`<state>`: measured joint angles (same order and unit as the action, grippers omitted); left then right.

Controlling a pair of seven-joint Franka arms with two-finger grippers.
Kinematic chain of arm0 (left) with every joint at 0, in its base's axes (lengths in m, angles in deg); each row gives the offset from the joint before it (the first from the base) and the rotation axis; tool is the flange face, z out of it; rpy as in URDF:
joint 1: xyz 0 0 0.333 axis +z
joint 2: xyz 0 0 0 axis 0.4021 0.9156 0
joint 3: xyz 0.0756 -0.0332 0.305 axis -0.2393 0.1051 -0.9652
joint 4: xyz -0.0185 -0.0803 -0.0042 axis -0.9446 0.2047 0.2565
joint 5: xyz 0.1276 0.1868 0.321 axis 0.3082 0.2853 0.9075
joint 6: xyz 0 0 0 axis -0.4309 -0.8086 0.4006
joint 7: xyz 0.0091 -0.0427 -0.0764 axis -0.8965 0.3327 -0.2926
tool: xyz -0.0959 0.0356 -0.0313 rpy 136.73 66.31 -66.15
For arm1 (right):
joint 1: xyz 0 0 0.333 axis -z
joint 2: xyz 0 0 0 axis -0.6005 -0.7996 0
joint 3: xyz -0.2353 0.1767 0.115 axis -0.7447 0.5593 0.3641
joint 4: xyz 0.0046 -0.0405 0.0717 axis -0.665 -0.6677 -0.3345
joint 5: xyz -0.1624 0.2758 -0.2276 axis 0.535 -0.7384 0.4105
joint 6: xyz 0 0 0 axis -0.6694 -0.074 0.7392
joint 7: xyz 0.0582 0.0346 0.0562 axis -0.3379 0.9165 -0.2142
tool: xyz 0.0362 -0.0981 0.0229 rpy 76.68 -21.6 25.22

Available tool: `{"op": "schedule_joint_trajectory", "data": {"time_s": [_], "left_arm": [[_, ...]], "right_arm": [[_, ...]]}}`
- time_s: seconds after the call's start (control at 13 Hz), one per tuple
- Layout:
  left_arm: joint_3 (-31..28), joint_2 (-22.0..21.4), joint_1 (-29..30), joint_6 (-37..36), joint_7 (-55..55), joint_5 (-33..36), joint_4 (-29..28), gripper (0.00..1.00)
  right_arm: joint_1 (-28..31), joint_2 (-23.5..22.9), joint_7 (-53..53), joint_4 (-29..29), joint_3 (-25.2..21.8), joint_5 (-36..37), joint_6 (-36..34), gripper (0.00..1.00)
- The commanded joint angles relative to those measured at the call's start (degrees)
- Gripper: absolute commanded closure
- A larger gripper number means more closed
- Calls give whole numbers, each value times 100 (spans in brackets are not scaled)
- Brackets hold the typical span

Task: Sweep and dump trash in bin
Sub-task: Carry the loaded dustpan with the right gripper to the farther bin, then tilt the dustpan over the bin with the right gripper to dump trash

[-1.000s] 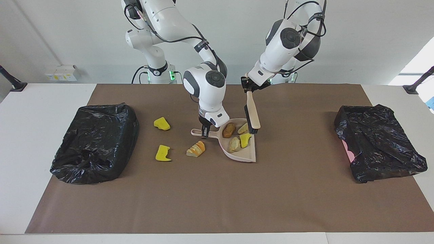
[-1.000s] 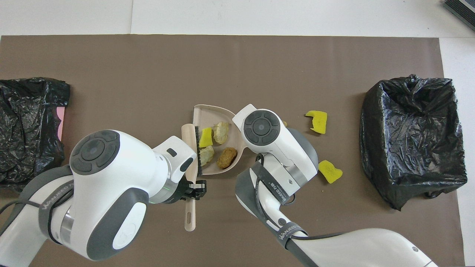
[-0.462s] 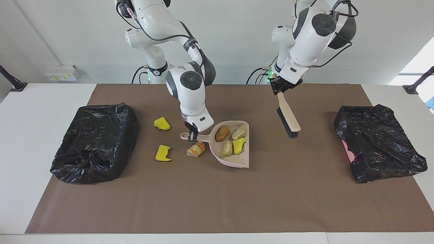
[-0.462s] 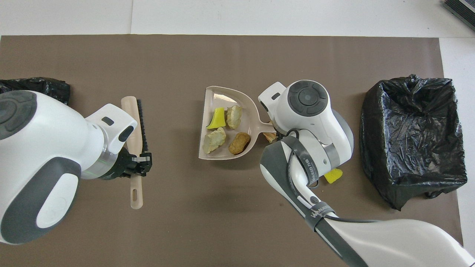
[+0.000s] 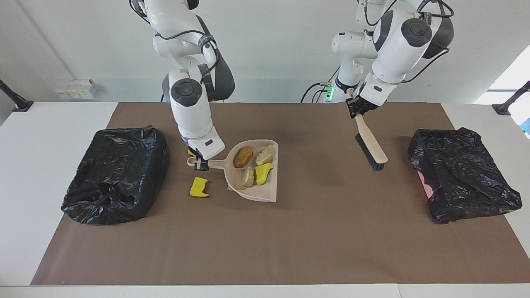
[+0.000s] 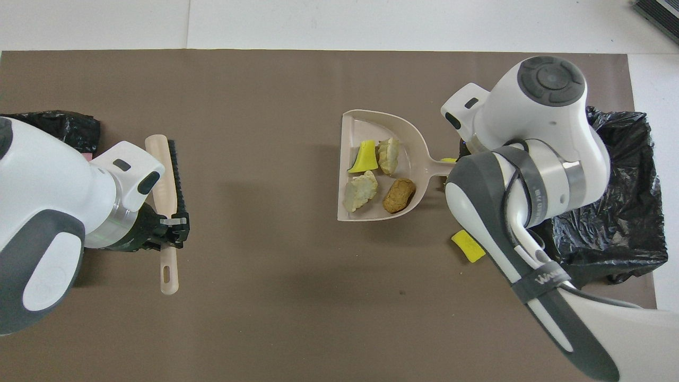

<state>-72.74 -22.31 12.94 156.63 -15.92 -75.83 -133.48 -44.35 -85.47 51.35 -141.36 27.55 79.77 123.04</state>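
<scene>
The dustpan carries four pieces of trash: a brown lump, two pale bread-like chunks and a yellow foam piece. Landmark: the dustpan, raised over the brown mat on the desk. The right claw is clamped on the dustpan's handle. Just beside the dustpan, toward the right arm's end, a yellow chunk lies on the mat, and another yellow piece peeks out under the claw. A black bin bag sits further that way. Toward the left arm's end, well apart from the dustpan, the left claw grips a brush by its handle, bristles hanging down, near a second black bag. The right arm's band reads "WANEED".
</scene>
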Motion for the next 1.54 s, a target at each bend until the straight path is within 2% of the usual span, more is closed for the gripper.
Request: {"op": "schedule_joint_trajectory", "data": {"time_s": [0.0, 0.23, 0.38, 0.46, 0.54, 0.62, 0.69, 0.85, 1.08, 1.31, 1.46], "left_arm": [[87, -521, -274, 400, -30, 61, -694, 100], [87, -550, -1213, 805, -660, 0, -1118, 100], [87, -602, -1846, 1402, -1320, -140, -1539, 100], [87, -498, -2076, 1466, -1436, -280, -1584, 100], [87, -166, -2443, 1658, -1724, -317, -1637, 100], [87, -15, -2726, 2156, -2049, -317, -1803, 100], [95, -13, -2833, 2639, -2218, -317, -2022, 100], [87, 65, -3210, 2855, -2342, -335, -2182, 100], [87, 83, -3466, 3126, -2351, -782, -2471, 100], [96, 75, -3519, 3277, -2299, -870, -2525, 100], [96, 92, -3721, 3391, -2316, -879, -2569, 100]], "right_arm": [[557, 152, 790, 158, 62, -181, -531, 100], [1208, 345, 1713, 158, 36, -146, -778, 100], [1717, 407, 2494, 158, 18, -84, -832, 100], [1928, 407, 2837, 158, 0, -58, -840, 100], [2139, 407, 3215, 158, -43, -49, -841, 100], [2315, 407, 3532, 158, -78, 99, -841, 100], [2465, 407, 3875, 166, -70, 370, -806, 100], [2808, 407, 4455, 158, -70, 750, -666, 100], [3143, 407, 5045, 158, -70, 1468, 132, 100], [3327, 407, 5082, 105, -79, 1928, 678, 100], [3293, 416, 5012, 26, -70, 2628, 907, 100]]}}
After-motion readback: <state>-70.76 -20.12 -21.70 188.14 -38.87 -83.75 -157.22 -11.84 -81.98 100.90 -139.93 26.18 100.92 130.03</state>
